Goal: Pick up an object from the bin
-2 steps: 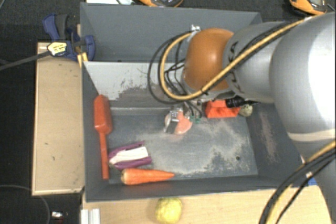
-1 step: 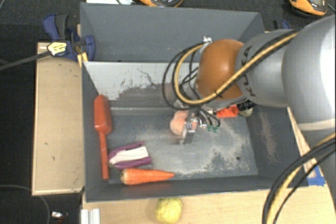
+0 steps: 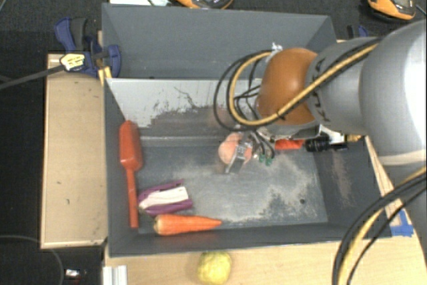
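My claw [image 3: 239,158] is down at the floor of the bin [image 3: 200,43], about the middle of its width and close under the sloping back wall. It sits right against a pale pink rounded thing [image 3: 227,149], which lies just to the camera's left of it. How wide the claw stands I cannot tell, nor whether the pink thing is gripped. My wrist with its orange cover [image 3: 287,85] and looped cables [image 3: 230,100] hangs over that spot.

Nothing else crowds the pink thing. The other things are well apart from it, along the left and near sides. A red scoop [image 3: 129,163] lies lengthwise beside the left wall, its broad end toward the back. At its handle end a purple-and-white piece [image 3: 164,197] rests on the floor. Just in front of that a carrot [image 3: 187,225] lies along the near wall, tip pointing right. A short red-and-black piece [image 3: 303,143] shows under my wrist on the right; I cannot tell whether it belongs to me or lies in the bin. A yellow-green lump [image 3: 214,267] sits outside the bin, past the near rim.

The back wall is the closest edge to the claw, rising just behind it. Toward the near wall and the near right corner the floor is bare and scuffed, open from the carrot's tip to the right wall. My own arm covers the right rim.
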Controlling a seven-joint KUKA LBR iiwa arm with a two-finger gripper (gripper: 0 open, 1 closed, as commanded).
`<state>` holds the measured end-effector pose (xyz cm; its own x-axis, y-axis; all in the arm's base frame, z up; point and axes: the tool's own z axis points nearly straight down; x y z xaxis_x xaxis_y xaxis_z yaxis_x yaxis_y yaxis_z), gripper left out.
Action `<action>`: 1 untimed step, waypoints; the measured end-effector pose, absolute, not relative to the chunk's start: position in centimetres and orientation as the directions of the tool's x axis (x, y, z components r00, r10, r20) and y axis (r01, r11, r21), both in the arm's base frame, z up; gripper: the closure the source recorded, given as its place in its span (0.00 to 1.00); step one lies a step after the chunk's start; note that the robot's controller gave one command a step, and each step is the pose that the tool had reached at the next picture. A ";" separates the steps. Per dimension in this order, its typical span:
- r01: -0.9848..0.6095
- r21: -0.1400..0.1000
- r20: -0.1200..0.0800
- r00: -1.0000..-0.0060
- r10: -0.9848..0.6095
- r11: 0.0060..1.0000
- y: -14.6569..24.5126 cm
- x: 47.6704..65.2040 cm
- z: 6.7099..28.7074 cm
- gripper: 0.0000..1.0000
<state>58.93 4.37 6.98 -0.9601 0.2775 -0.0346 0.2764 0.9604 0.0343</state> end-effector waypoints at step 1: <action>0.276 0.034 -0.035 -0.960 0.277 0.961 4.4 58.9 7.0 1.00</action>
